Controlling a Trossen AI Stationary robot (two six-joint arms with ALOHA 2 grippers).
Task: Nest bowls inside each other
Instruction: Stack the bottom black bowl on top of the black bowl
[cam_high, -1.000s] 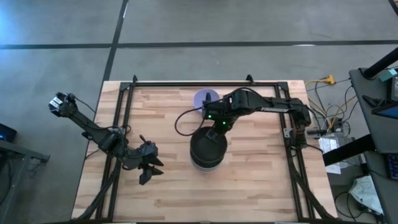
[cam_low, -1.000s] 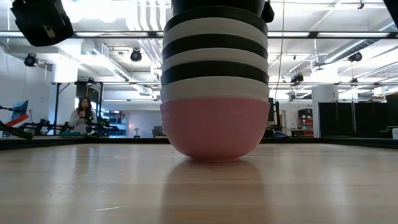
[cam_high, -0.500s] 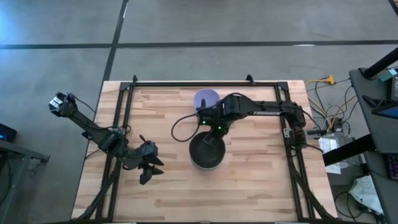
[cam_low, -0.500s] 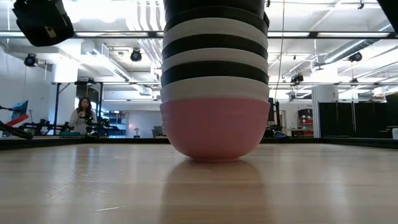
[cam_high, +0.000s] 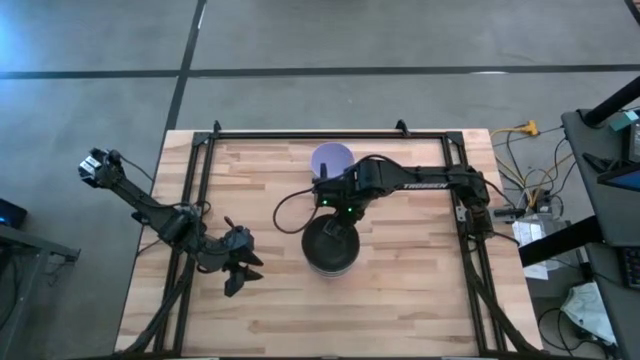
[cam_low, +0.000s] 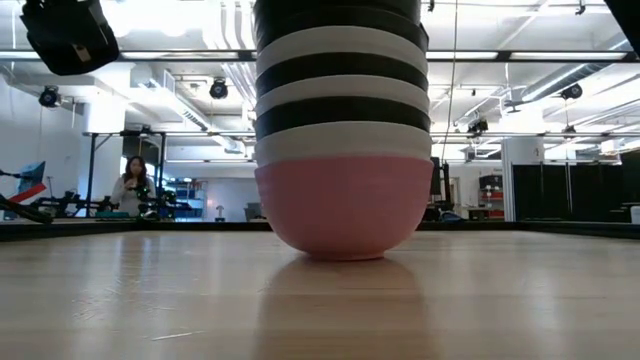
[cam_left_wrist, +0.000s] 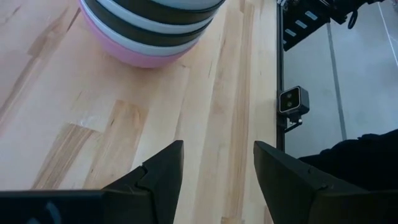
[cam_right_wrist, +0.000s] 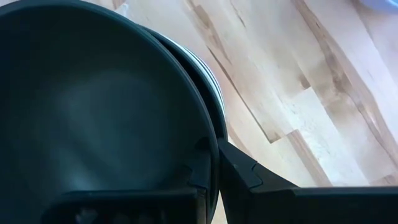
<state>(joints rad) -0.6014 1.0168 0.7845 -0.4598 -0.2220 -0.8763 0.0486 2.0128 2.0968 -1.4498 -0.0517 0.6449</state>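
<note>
A stack of nested bowls (cam_high: 330, 250) stands on the table's middle. In the low view the stack (cam_low: 340, 130) has the pink bowl (cam_low: 340, 205) at the bottom, resting on its base, with white and black bowls alternating above. My right gripper (cam_high: 337, 220) is at the stack's far rim, shut on the top black bowl (cam_right_wrist: 93, 112). The lavender bowl (cam_high: 332, 158) sits alone on the table beyond the stack. My left gripper (cam_high: 240, 268) waits open near the table's left side, its fingers (cam_left_wrist: 163, 165) apart over bare wood. My right gripper holds the top black bowl by its rim (cam_right_wrist: 210, 134) on the far side, one finger (cam_right_wrist: 198, 167) inside the bowl and one (cam_right_wrist: 245, 173) outside. The fingers come from above, slanting down. The bowl sits upright in the top of the stack, the rims below showing beside it.
A black metal frame (cam_high: 200, 160) borders the table's left, far and right sides. Bare wood lies near and left of the stack. Cables and equipment (cam_high: 530, 210) sit off the right edge. In the low view a person (cam_low: 132, 185) stands far behind the table.
My right gripper has moved down and slightly toward the table's left and near edge, still shut on the black bowl. The bowl has come down from above the stack into its top.
</note>
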